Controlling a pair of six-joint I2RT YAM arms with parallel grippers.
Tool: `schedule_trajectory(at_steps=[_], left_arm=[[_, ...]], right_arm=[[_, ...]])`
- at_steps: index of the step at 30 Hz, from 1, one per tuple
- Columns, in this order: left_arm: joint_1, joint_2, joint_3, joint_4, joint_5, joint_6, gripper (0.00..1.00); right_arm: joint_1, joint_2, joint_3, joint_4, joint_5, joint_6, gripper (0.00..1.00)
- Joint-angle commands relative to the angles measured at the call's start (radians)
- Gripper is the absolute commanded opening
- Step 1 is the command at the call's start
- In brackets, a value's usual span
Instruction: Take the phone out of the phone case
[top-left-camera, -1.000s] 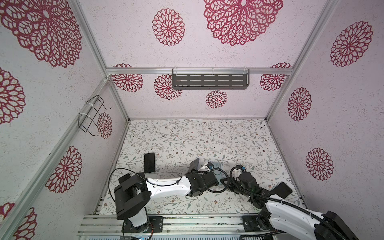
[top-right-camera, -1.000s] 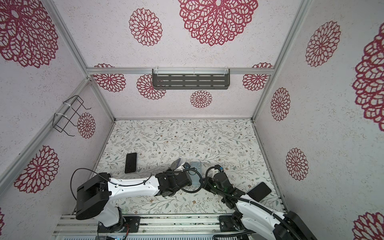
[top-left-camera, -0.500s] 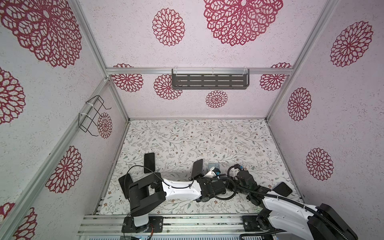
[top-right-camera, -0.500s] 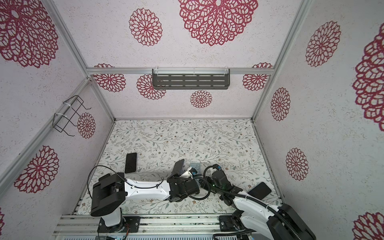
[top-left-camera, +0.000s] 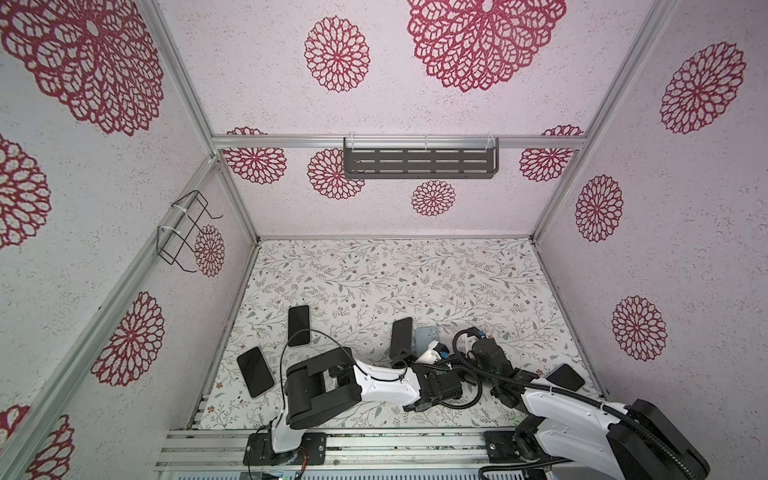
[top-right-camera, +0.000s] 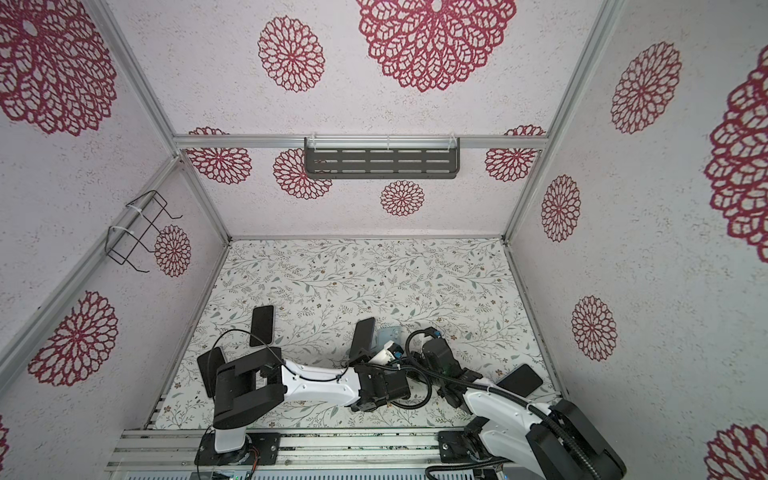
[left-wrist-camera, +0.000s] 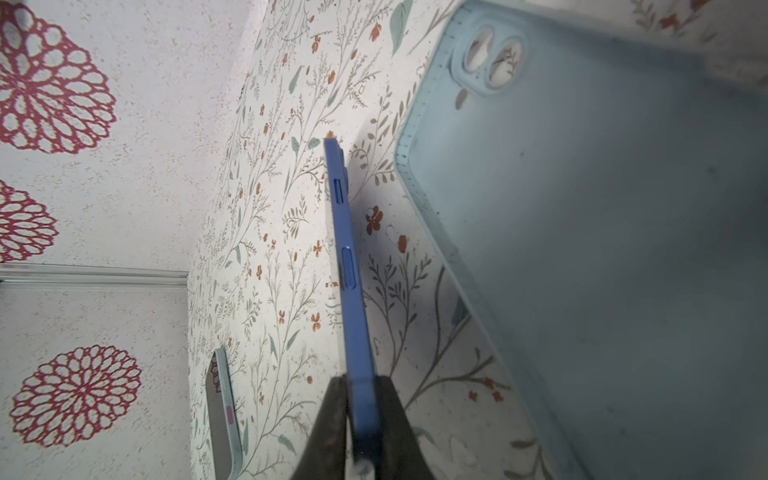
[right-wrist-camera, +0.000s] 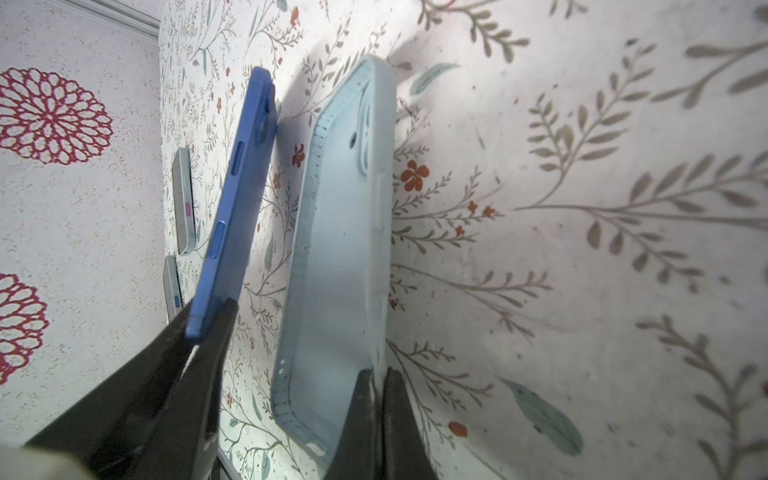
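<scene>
The left gripper (left-wrist-camera: 360, 386) pinches the slim matte-blue phone (left-wrist-camera: 347, 257) by its near end; just right, apart from it, the right gripper (right-wrist-camera: 377, 376) nips the rim of the emptied pale-blue rubbery case (right-wrist-camera: 340, 249); both at the near middle of the floral tabletop (top-left-camera: 374, 274).

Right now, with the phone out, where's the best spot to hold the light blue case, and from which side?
Pinch a thin side wall near the bottom end, one finger inside the shell, one outside, coming from that end, as the right gripper does. The light blue case is an empty open shell, likely too wide to span.
</scene>
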Motion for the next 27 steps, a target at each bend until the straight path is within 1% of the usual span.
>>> schedule_trajectory(at_steps=[1,7,8,10,13,17,18,21,24,26,27], left_arm=[[-0.019,0.032,0.002,-0.014,0.107,-0.039,0.21],[-0.02,0.039,0.002,-0.011,0.104,-0.06,0.26],[-0.019,0.038,0.004,-0.011,0.104,-0.063,0.3],[-0.02,0.036,0.003,-0.011,0.106,-0.07,0.42],[-0.02,0.02,-0.003,-0.013,0.104,-0.089,0.57],[-0.018,-0.018,-0.039,0.009,0.075,-0.124,0.79],[-0.016,-0.064,-0.047,0.01,0.07,-0.135,0.83],[0.0,-0.135,-0.073,0.018,0.066,-0.162,0.9],[0.02,-0.239,-0.108,0.037,0.076,-0.169,0.95],[0.036,-0.313,-0.134,0.047,0.086,-0.173,1.0],[0.046,-0.346,-0.147,0.048,0.091,-0.175,0.99]], right_arm=[[-0.007,0.003,0.029,0.01,-0.005,-0.029,0.0],[-0.007,0.006,0.026,0.006,-0.005,-0.031,0.0],[-0.007,0.005,0.029,0.004,-0.001,-0.032,0.0],[-0.007,0.001,0.03,-0.016,0.014,-0.035,0.0],[-0.008,-0.018,0.034,-0.064,0.051,-0.039,0.0],[-0.007,-0.051,0.029,-0.106,0.099,-0.038,0.0],[-0.008,-0.054,0.025,-0.106,0.103,-0.036,0.0],[-0.007,-0.052,0.024,-0.106,0.124,-0.036,0.0],[-0.006,-0.04,0.018,-0.078,0.142,-0.024,0.0],[-0.003,-0.025,0.019,-0.051,0.152,-0.015,0.0],[0.001,-0.015,0.021,-0.041,0.155,-0.014,0.0]])
